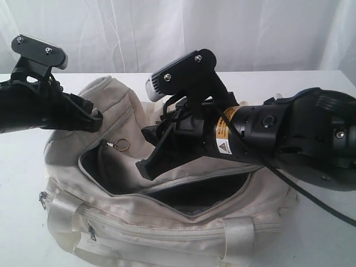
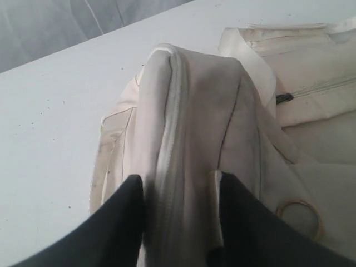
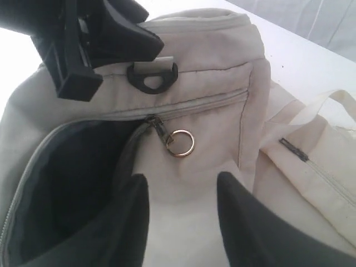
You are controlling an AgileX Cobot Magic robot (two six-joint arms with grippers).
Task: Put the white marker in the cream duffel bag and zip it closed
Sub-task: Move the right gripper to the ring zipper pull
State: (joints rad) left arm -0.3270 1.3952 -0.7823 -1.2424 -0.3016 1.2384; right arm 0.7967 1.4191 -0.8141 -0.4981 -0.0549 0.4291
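Bag [image 1: 167,228] sits on the desk [image 1: 19,178], long axis left to right, main zip gaping. My left claw [image 2: 177,178] straddles a fold at its far-left end; pinched or not, I cannot tell. My right claw [image 3: 181,178], the nearer one, hovers empty with jaws apart, the ring pull [image 3: 180,143] just left of it. To close, I judge the pull must travel right. I see no marker anywhere; perhaps it's inside.

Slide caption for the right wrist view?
Open right gripper facing the metal ring pull on the partly unzipped cream duffel bag.
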